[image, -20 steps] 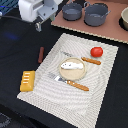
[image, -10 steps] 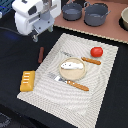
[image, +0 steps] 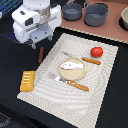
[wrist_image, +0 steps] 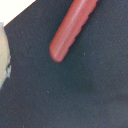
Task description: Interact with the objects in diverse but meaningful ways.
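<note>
Over the last second I have come down and forward in the upper left of the exterior frame, and my claw (image: 37, 44) now hangs low, just above the reddish-brown sausage stick (image: 40, 54). The stick lies on the dark tabletop (image: 107, 90), just off the upper left edge of the striped placemat (image: 95, 70); it has not shifted. My claw is spread wide. I hold nothing that I can see.

In the wrist view the sausage stick (wrist_image: 71, 29) runs slantwise across the upper part of the frame, its rounded end near the middle, with dark surface all round it and a pale edge, probably the mat, at the left border.

Everything else sits as it did. The tan round plate (image: 71, 70) is at the middle of the mat with the white fish-like piece (image: 71, 64) on it. The red tomato (image: 97, 51) is to the upper right. The ridged bread block (image: 27, 80) lies at the mat's lower left edge. The orange-handled fork (image: 75, 85) lies just below the plate.

My descent over the stick suggests it is my next pick; I judge the grasp not yet made.
</note>
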{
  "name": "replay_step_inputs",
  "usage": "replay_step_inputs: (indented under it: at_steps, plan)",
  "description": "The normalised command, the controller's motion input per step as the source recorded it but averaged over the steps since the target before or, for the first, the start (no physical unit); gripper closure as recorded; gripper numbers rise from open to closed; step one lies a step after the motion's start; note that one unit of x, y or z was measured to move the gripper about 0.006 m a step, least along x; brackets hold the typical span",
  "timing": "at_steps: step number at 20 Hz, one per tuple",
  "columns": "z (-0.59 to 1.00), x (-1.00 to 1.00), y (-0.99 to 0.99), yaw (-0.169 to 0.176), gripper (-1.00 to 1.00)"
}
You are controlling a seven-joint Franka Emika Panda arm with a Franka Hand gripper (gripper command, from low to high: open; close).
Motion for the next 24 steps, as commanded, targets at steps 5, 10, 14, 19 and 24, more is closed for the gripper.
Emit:
replay_step_inputs:
  at_steps: [5, 10, 14, 19, 24]
  plan:
    - [-0.43, 0.0, -0.06, -0.079, -1.0]
    - [-0.44, 0.0, -0.1, -0.062, -1.0]
    - [-0.44, 0.0, -0.1, -0.052, 1.0]
    - [-0.37, 0.02, -0.08, -0.04, 1.0]
    - [-0.17, 0.14, -0.06, -0.045, 1.0]
